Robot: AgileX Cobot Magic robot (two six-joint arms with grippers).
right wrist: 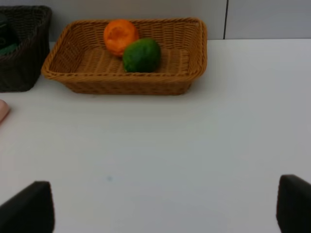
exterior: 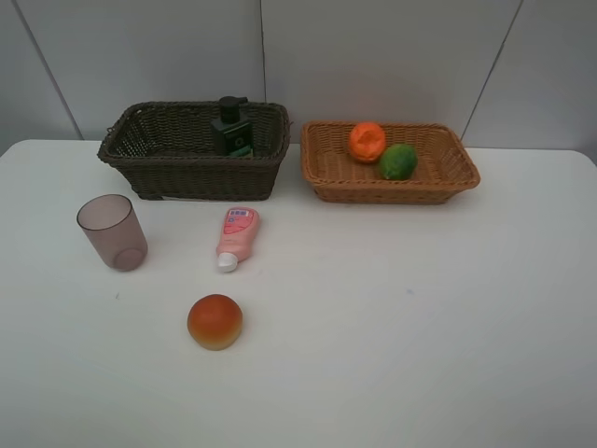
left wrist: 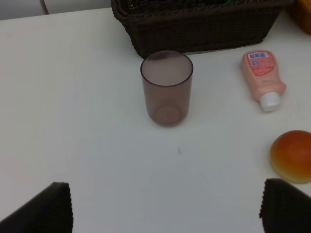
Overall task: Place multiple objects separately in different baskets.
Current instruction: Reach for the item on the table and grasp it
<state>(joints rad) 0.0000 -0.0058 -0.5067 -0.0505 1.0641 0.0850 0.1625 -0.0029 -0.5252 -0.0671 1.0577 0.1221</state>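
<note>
From above you see the dark bottle (exterior: 230, 126) standing in the deep brown basket (exterior: 191, 177), the orange (exterior: 367, 141) and the green fruit (exterior: 398, 161) touching in the shallow tan basket (exterior: 392, 187), and the mauve cup (exterior: 112, 232), pink tube (exterior: 236, 233) and orange-brown bread roll on the white surface (exterior: 420, 308). At the left wrist, your left tool (left wrist: 165, 204) is spread and empty; at the right wrist, the right tool (right wrist: 165, 204) is the same.

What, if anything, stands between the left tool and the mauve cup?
Nothing visible. Only bare table lies between the open left tool and the upright mauve cup; the pink tube and bread roll sit off to one side.
</note>
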